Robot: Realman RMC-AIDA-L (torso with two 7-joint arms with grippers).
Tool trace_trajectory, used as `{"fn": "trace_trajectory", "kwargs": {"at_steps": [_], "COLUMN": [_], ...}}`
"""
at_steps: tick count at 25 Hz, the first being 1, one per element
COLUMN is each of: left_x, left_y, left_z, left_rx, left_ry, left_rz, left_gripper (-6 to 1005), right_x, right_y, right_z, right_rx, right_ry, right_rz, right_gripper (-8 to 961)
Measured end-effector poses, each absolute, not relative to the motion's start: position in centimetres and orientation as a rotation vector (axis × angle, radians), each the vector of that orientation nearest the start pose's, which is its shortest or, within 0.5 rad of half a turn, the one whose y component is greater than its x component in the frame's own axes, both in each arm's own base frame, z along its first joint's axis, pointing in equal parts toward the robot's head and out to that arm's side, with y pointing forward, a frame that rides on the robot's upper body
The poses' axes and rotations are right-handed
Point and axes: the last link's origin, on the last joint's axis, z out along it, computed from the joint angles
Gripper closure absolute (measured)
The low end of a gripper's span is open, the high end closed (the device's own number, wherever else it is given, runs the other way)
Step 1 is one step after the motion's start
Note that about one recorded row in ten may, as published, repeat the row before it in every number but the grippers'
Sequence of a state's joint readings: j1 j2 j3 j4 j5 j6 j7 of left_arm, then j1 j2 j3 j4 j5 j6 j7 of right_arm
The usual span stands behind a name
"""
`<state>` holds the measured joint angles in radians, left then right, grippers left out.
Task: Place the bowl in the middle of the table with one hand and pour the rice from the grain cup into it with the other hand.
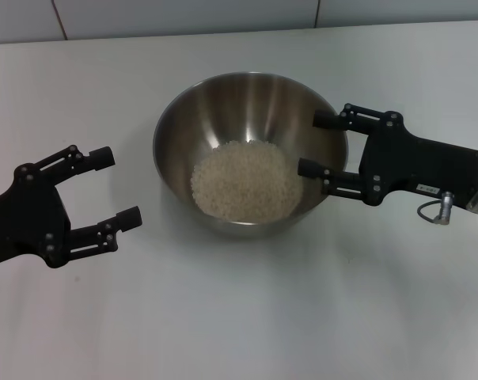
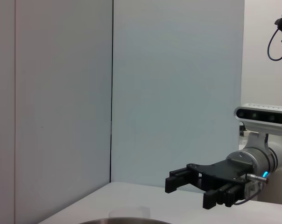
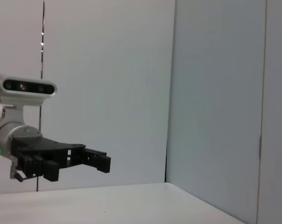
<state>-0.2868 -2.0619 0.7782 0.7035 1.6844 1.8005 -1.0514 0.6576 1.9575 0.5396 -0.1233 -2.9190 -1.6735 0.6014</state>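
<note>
Fingers on my right gripper [image 1: 314, 144] are spread apart with nothing between them; their tips hang over the right rim of the bowl [image 1: 182, 111], both tips past the rim itself and above the bowl's inside. I cannot tell whether they touch the steel. My left gripper [image 1: 115, 187] is likewise spread and bare, just off the bowl's left side, apart from it, above the table [image 1: 239, 317]. The bowl stands upright near the table's middle, a little toward the far edge. Rice [image 1: 245, 180] lies heaped in its bottom. From the left wrist I see the right gripper [image 2: 185, 190] across the table and a sliver of the bowl's rim [image 2: 124, 220]; from the right wrist, the left gripper [image 3: 80, 164].
</note>
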Motion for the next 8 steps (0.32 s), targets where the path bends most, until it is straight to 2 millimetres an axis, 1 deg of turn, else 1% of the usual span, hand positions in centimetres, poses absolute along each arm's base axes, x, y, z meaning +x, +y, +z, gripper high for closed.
{"fn": "trace_trajectory", "kwargs": {"at_steps": [8], "left_x": [-27.98], "left_y": [26.09], "left_z": [2.91], "left_rx": [-2.606], "left_ry": [-0.214], "left_rz": [-0.997], "left_gripper": [139], "right_x": [26.30], "right_y": [31.31], "right_z": [-1.73], "right_rx": [-2.563], "right_ry": [0.108], "right_rz": [0.974], "right_gripper": [243]}}
